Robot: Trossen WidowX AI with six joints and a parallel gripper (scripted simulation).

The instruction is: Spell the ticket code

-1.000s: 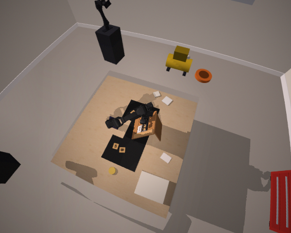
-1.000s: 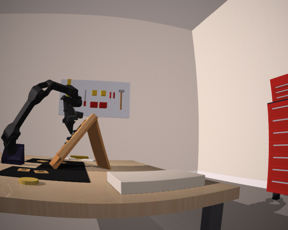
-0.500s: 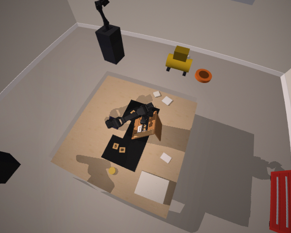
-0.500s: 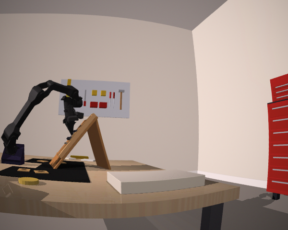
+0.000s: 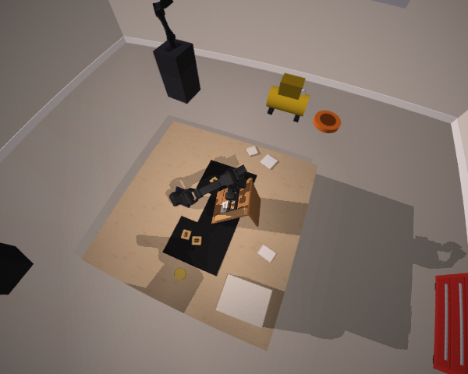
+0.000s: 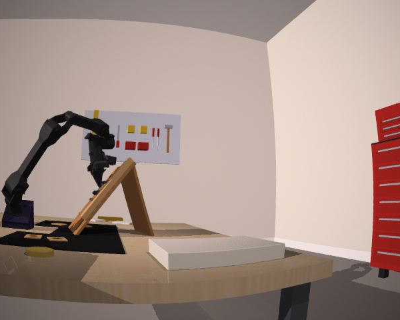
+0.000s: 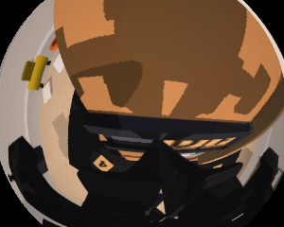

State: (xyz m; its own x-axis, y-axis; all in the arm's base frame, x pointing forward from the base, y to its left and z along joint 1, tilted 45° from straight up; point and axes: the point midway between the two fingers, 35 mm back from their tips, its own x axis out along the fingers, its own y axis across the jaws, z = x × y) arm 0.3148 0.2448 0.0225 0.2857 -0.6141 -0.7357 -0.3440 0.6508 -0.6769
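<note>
The tilted wooden board [image 5: 244, 198] [image 6: 107, 191] [image 7: 180, 28] stands on the black mat [image 5: 210, 257] [image 6: 93, 243]. A dark rail [image 7: 170, 124] crosses its face, with tan lettered tiles [image 7: 204, 142] in it, foreshortened and unreadable. My gripper [image 6: 101, 185] [image 7: 156, 143] is shut and holds nothing; its tips are at the rail, but contact is unclear. The white ticket [image 5: 225, 206] is low on the board, its print unreadable. On the mat lie a tile marked 5 [image 5: 186, 234] [image 6: 33, 236], another tile [image 5: 196, 240] [image 6: 57, 239] beside it, and one tile [image 5: 213, 179] [image 7: 103, 163] beyond the board.
A thick white slab [image 5: 244, 299] [image 6: 214, 251] and a yellow disc [image 5: 179, 273] [image 6: 39, 251] lie near the counter's edge. White pieces [image 5: 268, 161] [image 5: 252, 150] [image 5: 267, 252] lie beyond and behind the board. My arm [image 5: 207, 188] [image 6: 38, 155] arches over the counter to the board.
</note>
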